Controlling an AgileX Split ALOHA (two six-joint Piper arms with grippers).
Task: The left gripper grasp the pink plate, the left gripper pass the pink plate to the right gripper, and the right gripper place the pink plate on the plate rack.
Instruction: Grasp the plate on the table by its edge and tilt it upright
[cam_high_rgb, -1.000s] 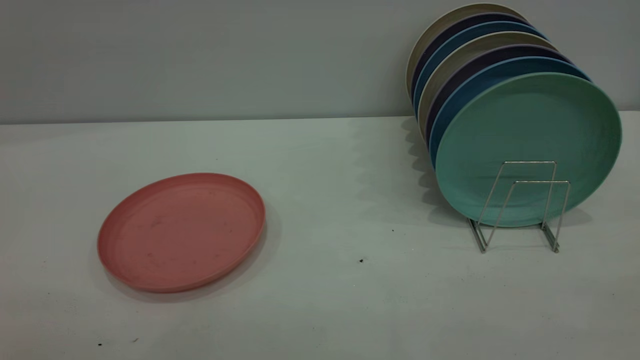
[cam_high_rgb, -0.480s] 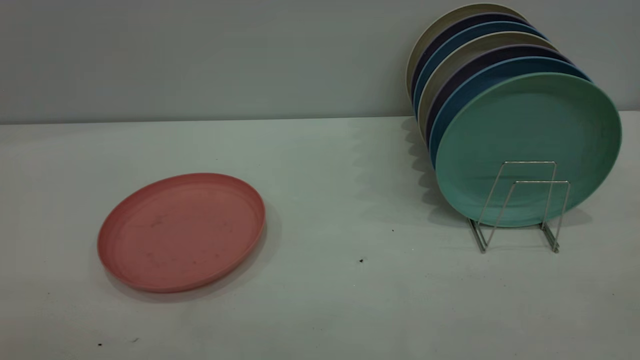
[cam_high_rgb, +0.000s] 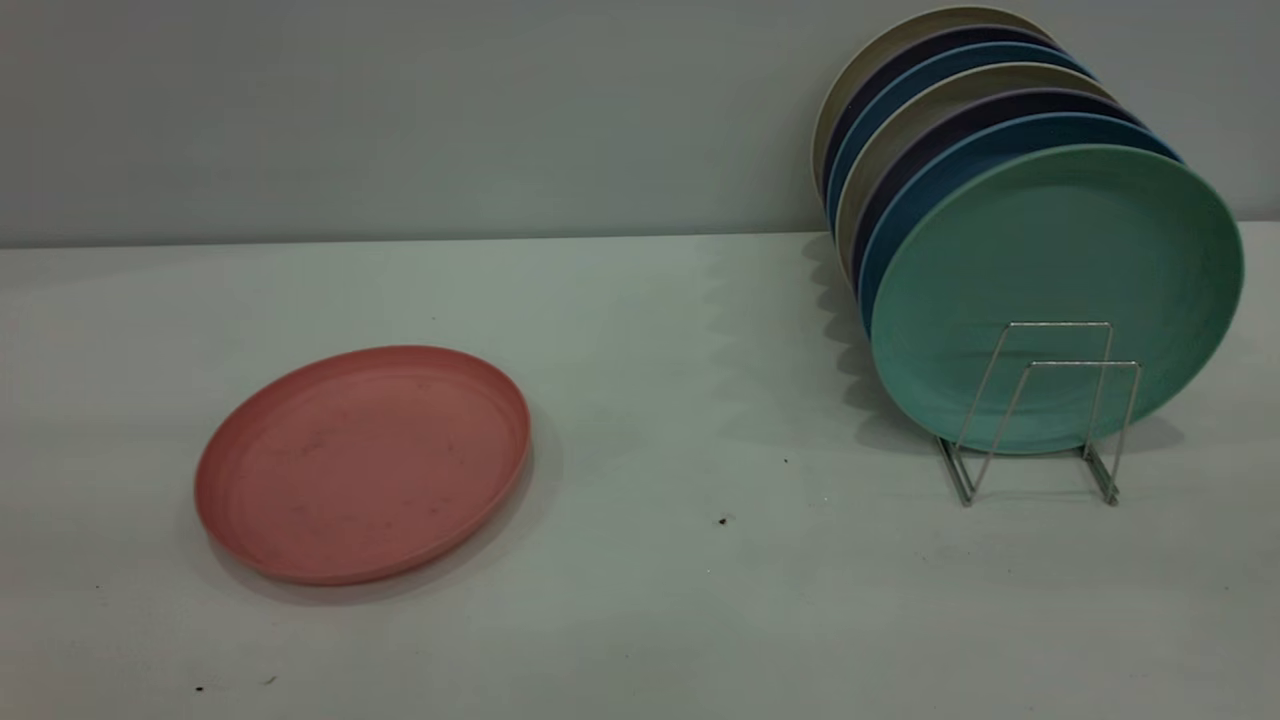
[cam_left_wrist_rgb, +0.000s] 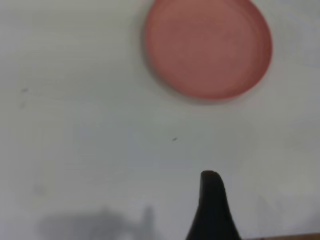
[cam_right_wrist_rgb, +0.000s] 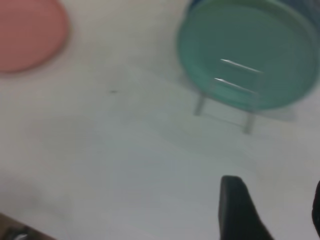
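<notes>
From outside I see neither arm; of the left gripper (cam_left_wrist_rgb: 212, 205) my wrist camera catches one black fingertip, so I cannot tell its state, and the pink plate (cam_high_rgb: 363, 463) lies flat on the table (cam_high_rgb: 680, 600) well ahead of it, nothing between. The right gripper (cam_right_wrist_rgb: 272, 210) stands released, two fingers apart and cut off, bare table before the plate rack (cam_high_rgb: 1040, 410), whose front loops stand free before the mint-green plate (cam_high_rgb: 1055, 290).

Little of the robot's body shows. The left gripper (cam_left_wrist_rgb: 212, 210) appears as one matte black finger, broad at its base and narrowing to a rounded tip. The right gripper (cam_right_wrist_rgb: 275, 210) shows a similar black wedge finger, plus a sliver of a second black finger at the frame's edge.
</notes>
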